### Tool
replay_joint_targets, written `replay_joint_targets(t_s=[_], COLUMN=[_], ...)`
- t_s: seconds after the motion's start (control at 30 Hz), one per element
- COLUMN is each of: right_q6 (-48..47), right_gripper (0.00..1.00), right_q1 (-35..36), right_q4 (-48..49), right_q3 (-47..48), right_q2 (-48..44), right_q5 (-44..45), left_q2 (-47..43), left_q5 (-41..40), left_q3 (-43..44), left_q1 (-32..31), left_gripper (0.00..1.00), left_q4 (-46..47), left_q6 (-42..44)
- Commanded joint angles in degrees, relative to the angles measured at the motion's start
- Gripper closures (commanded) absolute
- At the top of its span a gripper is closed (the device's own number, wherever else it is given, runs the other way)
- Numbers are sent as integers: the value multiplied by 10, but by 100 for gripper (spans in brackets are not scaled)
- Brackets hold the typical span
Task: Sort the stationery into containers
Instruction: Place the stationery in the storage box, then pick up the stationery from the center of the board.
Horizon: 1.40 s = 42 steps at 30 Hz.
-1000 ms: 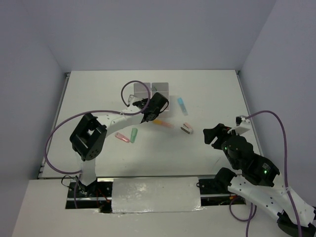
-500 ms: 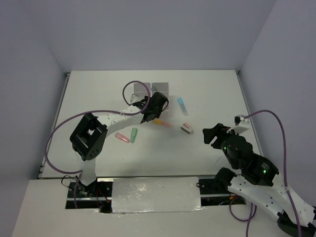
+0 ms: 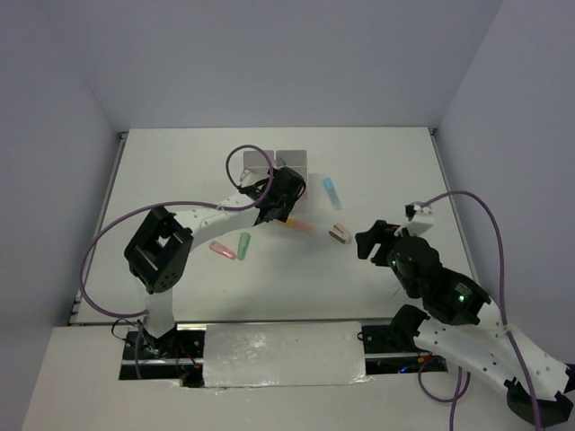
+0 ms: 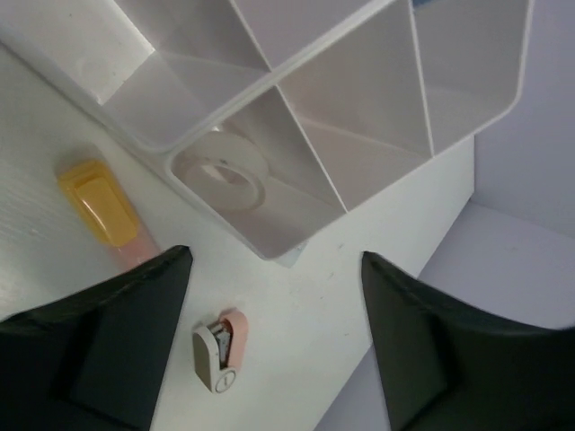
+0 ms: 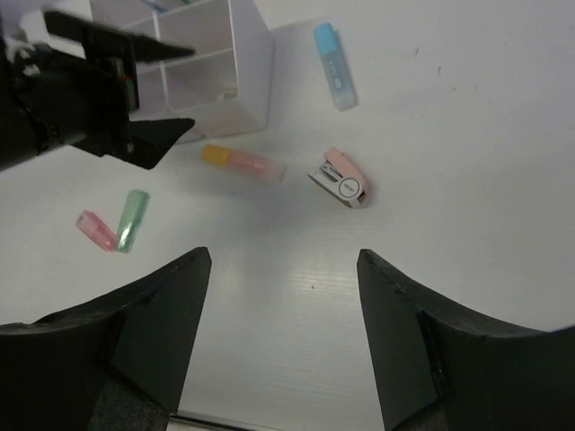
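The white containers stand at the back centre. My left gripper hovers open and empty at their near edge. In the left wrist view a clear tape ring lies in the corner compartment of the containers, just beyond my left gripper. On the table lie an orange marker, a pink and tan stapler, a blue marker, a green marker and a pink marker. My right gripper is open and empty, just right of the stapler.
The left arm's purple cable loops over the containers' left side. The table's raised edges run along left and right. The right wrist view shows the left gripper dark beside the containers.
My left gripper's jaws have opened wide at the containers. The right arm has swung forward and left, closer to the stapler, opening slightly.
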Motion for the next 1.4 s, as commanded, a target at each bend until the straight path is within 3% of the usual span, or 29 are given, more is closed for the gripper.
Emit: replay_joint_targets(t_s=[0.0,0.07,0.1,0.13,0.17,0.23,0.3,0.33,0.4,0.5,0.63,0.8,0.93,1.0,1.2,1.23,1.37], right_q6=[-33,-75,-91,-114,-125,-162,-190,-214,-233,-252,-286,-303,-314,-314,-313,-309,-266], right_gripper=[24,24,24,24,24,23,23,23,23,23,24,29,37,44,95,100,100], right_q1=[-20,-119,-168,-247,-267,-273,-274,-276,-286,-295,-299,-320,-320,-321,-322,-325,-342], right_q4=[67,120,142,175,176,149,130,108,114,115,99,46,14,14,3,2,34], right_q3=[-3,-1,-1,3,33,84,171,201,280,331,421,519,560,556,536,534,494], right_q2=[81,155,179,237,270,378,462,549,653,757,865,954,991,995,993,988,933], right_q5=[-44,-169,-308,-355,-373,-310,-297,-295,-268,-282,-294,-310,-307,-305,-311,-307,-317], left_q2=[-67,-90,-97,-111,-119,-148,-177,-195,-279,-367,-475,-578,-605,-610,-637,-640,-651], left_q5=[-1,1,-1,-5,-4,7,43,53,84,94,32,-1,-17,-30,-25,-23,14], left_q3=[7,16,21,32,38,34,1,-17,-75,-126,-154,-172,-209,-215,-229,-225,-198], left_q1=[-9,-9,-7,-6,-3,4,19,25,44,57,62,65,67,67,67,67,67], left_gripper=[8,1,1,1,1,1,1,0,1,1,1,1,1,1,1,1,1], left_q4=[13,-7,-38,-56,-94,-118,-130,-136,-147,-177,-270,-323,-324,-324,-288,-287,-263], left_q6=[81,133,156,204,231,290,382,402,476,552,621,707,725,718,708,705,692])
